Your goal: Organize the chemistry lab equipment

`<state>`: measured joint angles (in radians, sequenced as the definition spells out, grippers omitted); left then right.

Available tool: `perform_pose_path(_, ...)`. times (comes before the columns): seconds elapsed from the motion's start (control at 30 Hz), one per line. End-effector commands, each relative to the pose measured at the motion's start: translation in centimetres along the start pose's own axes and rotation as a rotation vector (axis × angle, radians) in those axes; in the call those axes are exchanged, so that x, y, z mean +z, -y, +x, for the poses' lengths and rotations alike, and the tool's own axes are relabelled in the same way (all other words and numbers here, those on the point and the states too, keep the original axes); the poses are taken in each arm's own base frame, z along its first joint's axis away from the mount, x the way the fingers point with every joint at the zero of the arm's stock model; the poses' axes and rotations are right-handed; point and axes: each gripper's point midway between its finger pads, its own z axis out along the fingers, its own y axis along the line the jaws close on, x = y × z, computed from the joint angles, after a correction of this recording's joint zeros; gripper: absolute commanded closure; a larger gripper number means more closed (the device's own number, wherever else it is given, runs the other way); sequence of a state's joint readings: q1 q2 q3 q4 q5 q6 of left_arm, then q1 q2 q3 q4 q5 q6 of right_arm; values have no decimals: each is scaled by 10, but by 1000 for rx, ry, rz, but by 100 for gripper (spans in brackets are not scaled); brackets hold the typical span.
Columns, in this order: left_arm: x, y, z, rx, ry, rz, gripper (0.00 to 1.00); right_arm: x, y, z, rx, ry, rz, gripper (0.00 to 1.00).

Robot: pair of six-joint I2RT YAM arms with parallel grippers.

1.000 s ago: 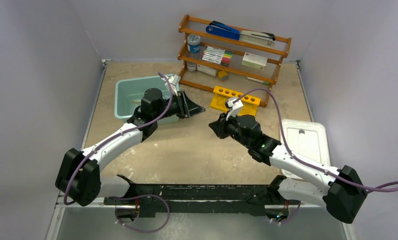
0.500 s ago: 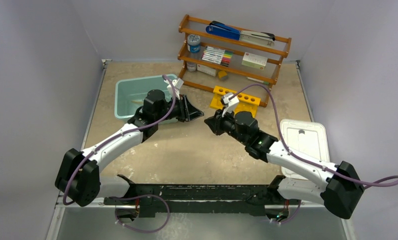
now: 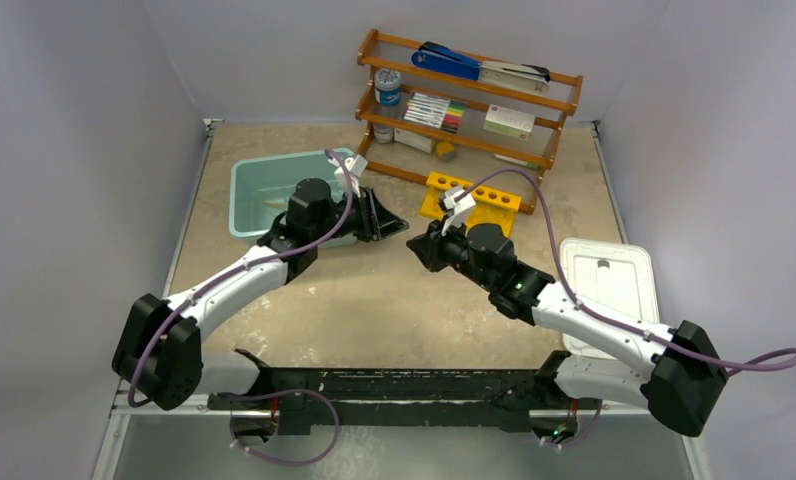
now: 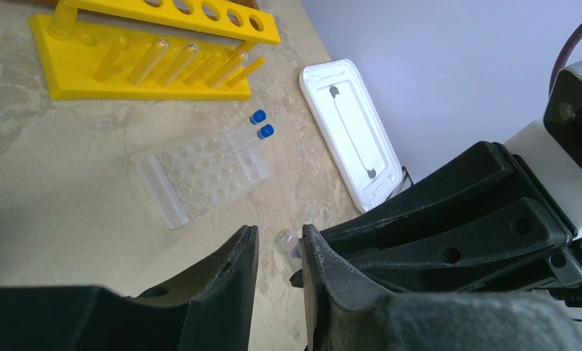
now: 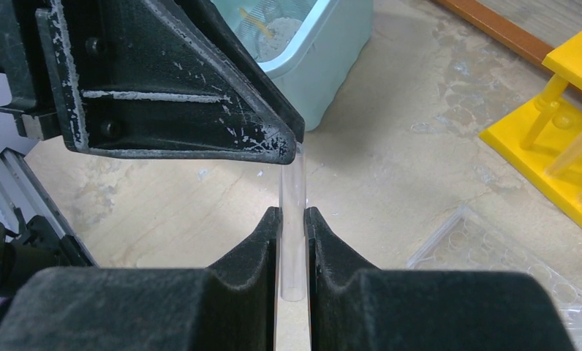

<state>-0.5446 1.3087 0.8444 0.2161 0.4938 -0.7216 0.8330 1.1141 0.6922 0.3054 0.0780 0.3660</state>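
My right gripper is shut on a clear test tube, which points away from it toward the left gripper. In the left wrist view the tube's rounded end sits between the jaws of the left gripper. It lies against the right finger, with a gap to the left finger. The two grippers meet tip to tip above mid-table, where the right gripper faces the left. A yellow holed rack holds several clear tubes. A clear well plate and two blue-capped vials lie on the table.
The teal bin stands behind the left gripper, its near corner close to the held tube. Its white lid lies at the right. A wooden shelf with markers and a stapler stands at the back, behind the yellow rack.
The right arm has moved left with the tube, bringing its far end between the left jaws. The left jaws have narrowed a little. The left arm has barely moved.
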Motion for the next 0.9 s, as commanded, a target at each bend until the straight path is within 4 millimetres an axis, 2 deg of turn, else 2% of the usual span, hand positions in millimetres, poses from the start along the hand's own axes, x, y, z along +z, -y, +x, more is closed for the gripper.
perform_pose_path(0.0,4,22,-25,39,59,73,72,2,-18,-35,-10,95,-61,85)
perform_pose_path(0.17,5,18,-20,34,44,67,71,2,-19,-37,-12,100,-63,85)
perform_pose_path(0.33,8,16,-17,31,35,61,62,1,-20,-37,-11,99,-66,85)
perform_pose_path(0.53,8,17,-19,38,41,66,62,0,-22,-37,-5,100,-70,85)
perform_pose_path(0.87,9,28,-17,41,34,102,75,2,-22,-33,-8,87,-73,85)
